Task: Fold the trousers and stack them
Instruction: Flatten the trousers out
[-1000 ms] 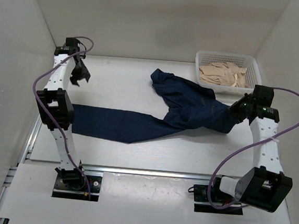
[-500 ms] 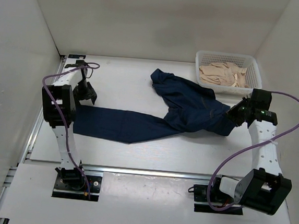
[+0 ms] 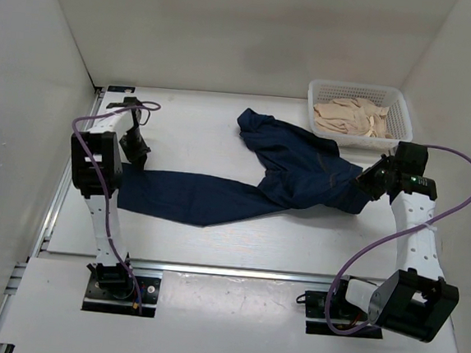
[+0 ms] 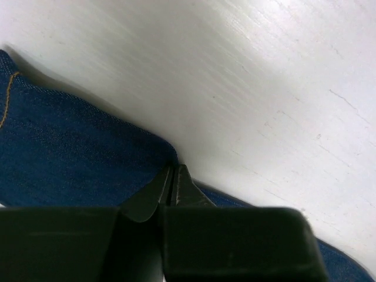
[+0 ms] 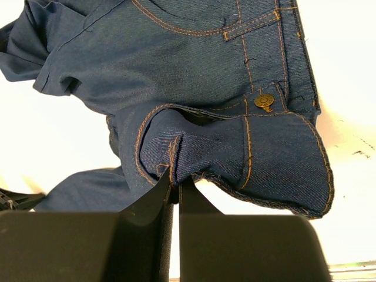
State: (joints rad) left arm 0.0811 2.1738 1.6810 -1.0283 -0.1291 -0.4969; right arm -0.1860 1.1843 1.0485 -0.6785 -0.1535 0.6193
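The trousers (image 3: 298,170) are dark blue jeans, crumpled at the waist on the right, with one long leg (image 3: 192,196) stretched out to the left. My left gripper (image 3: 133,153) is down at the far left end of that leg. In the left wrist view its jaws (image 4: 174,176) are shut, pinching the edge of the denim (image 4: 76,153) against the table. My right gripper (image 3: 367,185) is at the waist end. In the right wrist view it (image 5: 176,182) is shut on a bunched fold of the waistband (image 5: 200,150) beside the button (image 5: 264,101).
A white basket (image 3: 312,91) holding beige clothing (image 3: 352,116) stands at the back right, just behind the right gripper. White walls close in the table on the left, back and right. A metal rail (image 3: 227,270) runs along the near edge.
The left arm came down from a raised pose to the end of the leg, and its gripper shut on the denim. The right arm barely shifted, still holding the waistband.
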